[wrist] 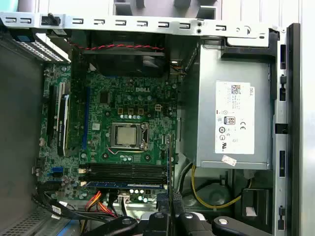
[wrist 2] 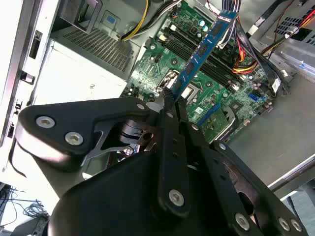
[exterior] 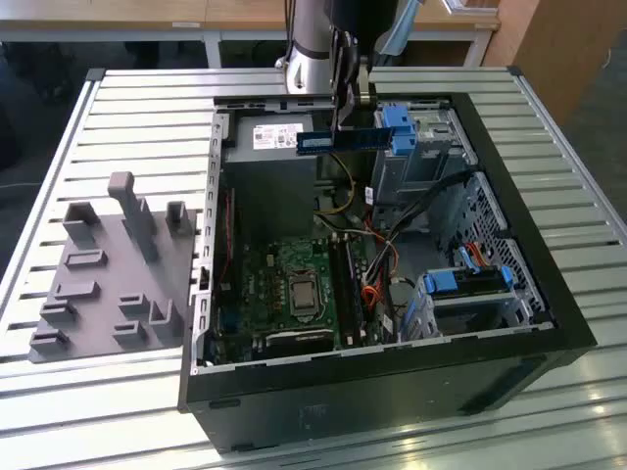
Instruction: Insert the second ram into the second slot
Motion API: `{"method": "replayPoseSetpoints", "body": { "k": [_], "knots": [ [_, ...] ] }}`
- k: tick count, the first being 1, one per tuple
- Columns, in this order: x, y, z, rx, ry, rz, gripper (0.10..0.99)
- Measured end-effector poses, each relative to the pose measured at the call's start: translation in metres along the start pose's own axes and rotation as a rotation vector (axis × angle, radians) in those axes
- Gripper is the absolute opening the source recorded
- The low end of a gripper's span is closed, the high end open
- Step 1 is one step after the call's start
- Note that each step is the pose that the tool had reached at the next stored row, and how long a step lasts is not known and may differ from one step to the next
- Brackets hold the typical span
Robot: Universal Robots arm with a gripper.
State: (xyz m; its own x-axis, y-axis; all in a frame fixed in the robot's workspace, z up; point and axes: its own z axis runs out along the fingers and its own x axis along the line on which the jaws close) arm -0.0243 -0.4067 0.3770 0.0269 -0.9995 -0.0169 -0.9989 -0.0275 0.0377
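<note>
Looking at your gripper [wrist 2: 171,98], it's clamped tight on the second ram [wrist 2: 203,48], the blue stick, hanging in the air over the back end of the open PC case [exterior: 392,401]. Main thing: the stick's long axis runs roughly crosswise to the memory slots [wrist: 123,172], which sit well below it on the motherboard [wrist: 162,118]. One neighbouring slot looks already filled with a blue stick [wrist: 123,186]. The case sits on a slatted metal table [exterior: 147,117], with a grey holder tray [exterior: 98,284] at the exterior view's left.
</note>
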Motion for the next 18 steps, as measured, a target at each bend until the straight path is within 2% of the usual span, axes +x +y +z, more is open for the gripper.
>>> {"method": "replayPoseSetpoints", "body": {
  "k": [9, 11, 15, 17, 18],
  "knots": [
    [0.0010, 0.0001, 0.0000, 0.000, 0.0001, 0.000, 0.137],
    [0.0077, 0.0002, -0.0001, 0.000, 0.0001, 0.000, 0.137],
    [0.0083, 0.0003, -0.0001, 0.000, 0.0000, 0.000, 0.137],
    [0.0147, 0.0004, -0.0002, 0.000, 0.0000, 0.000, 0.137],
    [0.0148, 0.0005, -0.0002, 0.000, 0.0001, 0.000, 0.137]
  ]
}}
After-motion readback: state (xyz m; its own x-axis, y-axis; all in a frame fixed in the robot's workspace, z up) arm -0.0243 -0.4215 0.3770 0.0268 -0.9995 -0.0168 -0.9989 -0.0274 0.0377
